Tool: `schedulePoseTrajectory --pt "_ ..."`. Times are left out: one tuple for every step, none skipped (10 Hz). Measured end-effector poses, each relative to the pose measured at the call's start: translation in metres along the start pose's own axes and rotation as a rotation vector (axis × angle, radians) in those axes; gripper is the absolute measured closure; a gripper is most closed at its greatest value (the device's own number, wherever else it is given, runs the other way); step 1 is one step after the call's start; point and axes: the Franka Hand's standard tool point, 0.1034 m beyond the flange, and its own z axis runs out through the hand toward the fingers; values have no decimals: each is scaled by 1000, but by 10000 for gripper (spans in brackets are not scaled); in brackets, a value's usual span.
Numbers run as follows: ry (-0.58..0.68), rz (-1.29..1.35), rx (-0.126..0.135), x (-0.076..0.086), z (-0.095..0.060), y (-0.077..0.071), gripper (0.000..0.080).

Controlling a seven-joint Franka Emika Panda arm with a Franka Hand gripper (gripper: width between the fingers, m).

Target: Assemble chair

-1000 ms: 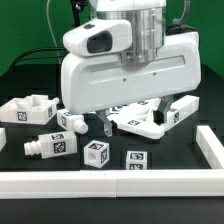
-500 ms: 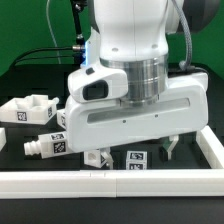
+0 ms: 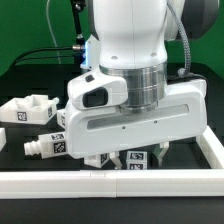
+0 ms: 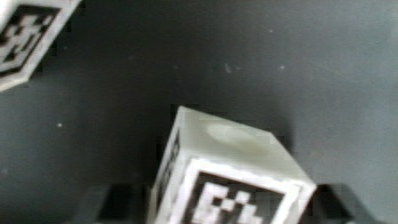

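Observation:
The chair is in loose white tagged parts on the black table. A small white tagged block point(image 3: 137, 161) stands near the front rail, and my gripper point(image 3: 136, 156) has come down over it. In the wrist view the block point(image 4: 237, 165) is between the two dark fingers point(image 4: 121, 206), which are not yet against its sides, so my gripper point(image 4: 224, 206) is still closing on it. The block still rests on the table. The large white hand hides the parts behind it.
A white bracket-shaped part point(image 3: 28, 107) and a pegged leg point(image 3: 50, 145) lie at the exterior view's left. A long white rail point(image 3: 110, 186) borders the front and another point(image 3: 212, 150) the right. A second tagged part point(image 4: 32, 40) shows in the wrist view.
My hand has come forward and down over the front block, now hiding the slab parts behind it. The fingers, wide a moment ago, are drawing in toward the block's sides.

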Motion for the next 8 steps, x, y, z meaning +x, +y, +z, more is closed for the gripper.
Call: schedulePoseTrajectory --pt "0 0 0 0 0 0 519" --pt "0 0 0 0 0 0 518" --pt "0 8 1 0 -1 -1 518" --pt "-17 61 4 -13 -14 -10 518" --pt "-32 90 5 -30 -37 -14 518" --pt "-39 100 2 -46 -52 -12 518" --pt "-23 77 3 -58 -59 -7 518" --pt "52 27 -18 -57 -58 -6 518"
